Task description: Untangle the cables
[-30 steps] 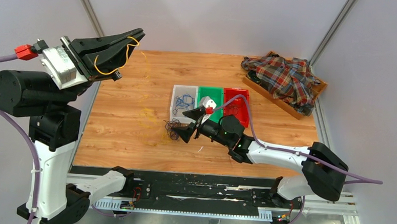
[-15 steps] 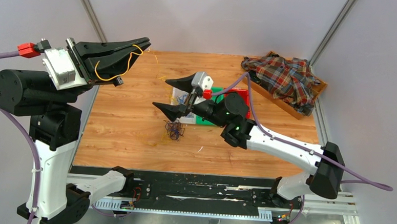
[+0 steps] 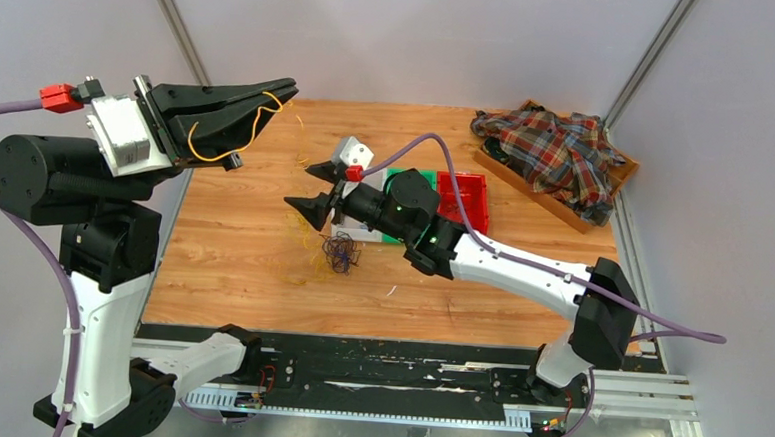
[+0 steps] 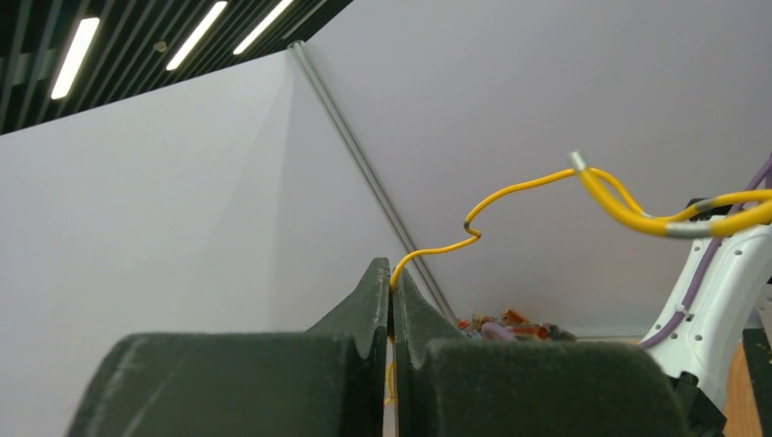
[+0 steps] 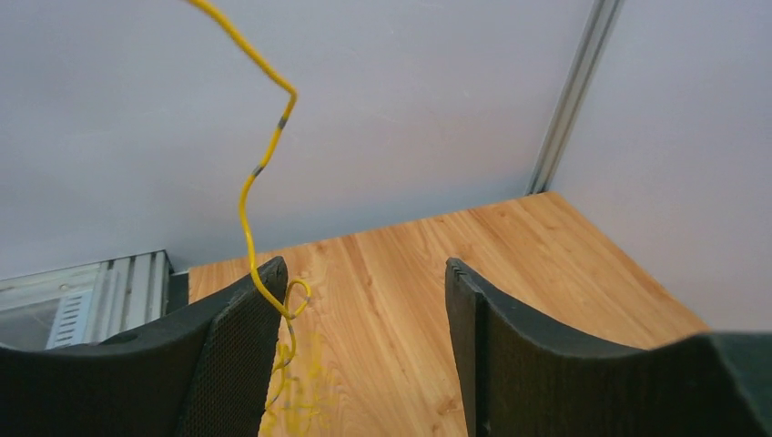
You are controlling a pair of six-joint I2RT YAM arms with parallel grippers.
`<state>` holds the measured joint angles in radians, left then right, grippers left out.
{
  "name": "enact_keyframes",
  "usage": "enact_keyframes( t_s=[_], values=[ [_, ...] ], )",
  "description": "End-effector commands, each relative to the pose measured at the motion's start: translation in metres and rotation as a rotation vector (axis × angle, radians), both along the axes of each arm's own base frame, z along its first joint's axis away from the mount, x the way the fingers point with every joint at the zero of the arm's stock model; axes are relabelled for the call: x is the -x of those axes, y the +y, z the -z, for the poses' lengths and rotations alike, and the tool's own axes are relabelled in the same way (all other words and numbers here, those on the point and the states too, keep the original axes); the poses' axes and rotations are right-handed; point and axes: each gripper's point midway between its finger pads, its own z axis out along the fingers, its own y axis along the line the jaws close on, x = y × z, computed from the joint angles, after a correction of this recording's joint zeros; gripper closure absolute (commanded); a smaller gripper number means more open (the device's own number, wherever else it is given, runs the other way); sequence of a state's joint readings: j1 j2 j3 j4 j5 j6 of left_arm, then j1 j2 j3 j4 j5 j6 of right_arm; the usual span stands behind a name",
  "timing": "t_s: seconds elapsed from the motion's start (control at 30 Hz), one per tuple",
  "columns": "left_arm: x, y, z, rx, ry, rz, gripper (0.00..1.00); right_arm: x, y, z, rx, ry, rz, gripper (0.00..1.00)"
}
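A small clump of dark and blue cables (image 3: 342, 253) lies on the table with a loose heap of yellow wires (image 3: 307, 239) beside it. My left gripper (image 3: 288, 85) is raised high at the left and is shut on a yellow wire (image 3: 256, 120). In the left wrist view its tips (image 4: 391, 278) pinch that wire (image 4: 519, 187), which curls up and right. My right gripper (image 3: 298, 185) is open above the table, left of the trays. In the right wrist view (image 5: 364, 273) the hanging yellow strand (image 5: 250, 196) passes its left finger (image 5: 237, 355), down to the yellow heap (image 5: 291, 401).
A white tray (image 3: 348, 221), a green tray (image 3: 411, 177) and a red tray (image 3: 462, 197) stand side by side mid-table, partly hidden by my right arm. A plaid shirt (image 3: 557, 152) lies in a wooden tray at the back right.
My right gripper has risen from beside the dark clump and moved left and back, toward the hanging yellow strand. My left gripper keeps hold of the yellow wire, at about the same height.
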<state>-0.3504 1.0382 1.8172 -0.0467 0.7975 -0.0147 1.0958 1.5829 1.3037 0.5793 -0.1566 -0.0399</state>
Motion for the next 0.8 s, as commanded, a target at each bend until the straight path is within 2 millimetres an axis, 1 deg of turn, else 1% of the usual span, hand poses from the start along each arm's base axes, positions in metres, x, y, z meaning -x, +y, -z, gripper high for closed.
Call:
enact_keyframes(
  t_s=[0.0, 0.07, 0.13, 0.23, 0.3, 0.43, 0.57, 0.63, 0.77],
  values=[
    [0.004, 0.0, -0.001, -0.005, -0.033, 0.002, 1.0, 0.029, 0.014, -0.015, -0.057, 0.008, -0.128, 0.37],
    [0.005, 0.001, 0.0, -0.011, -0.037, -0.004, 0.99, 0.035, 0.016, -0.009, -0.056, 0.028, -0.159, 0.41],
    [0.005, 0.001, 0.0, -0.011, -0.039, -0.005, 0.99, 0.037, 0.016, -0.004, -0.057, 0.046, -0.166, 0.47],
    [0.007, 0.001, -0.002, -0.003, -0.043, 0.001, 0.99, 0.032, 0.016, 0.008, -0.038, 0.077, -0.141, 0.6],
    [0.008, 0.002, -0.006, 0.004, -0.052, 0.0, 0.99, 0.03, 0.017, 0.018, -0.016, 0.093, -0.134, 0.63],
    [0.013, 0.006, -0.018, 0.022, -0.086, -0.016, 1.0, 0.025, 0.017, 0.047, 0.006, 0.146, -0.109, 0.66],
    [0.019, 0.014, -0.037, 0.056, -0.141, -0.054, 0.99, 0.021, 0.014, 0.09, 0.054, 0.217, -0.083, 0.73],
    [0.021, 0.018, -0.047, 0.07, -0.178, -0.078, 0.99, 0.021, 0.009, 0.11, 0.068, 0.247, -0.066, 0.75],
    [0.026, 0.026, -0.067, 0.108, -0.241, -0.123, 1.0, 0.022, -0.007, 0.143, 0.077, 0.302, -0.025, 0.79]
  ],
)
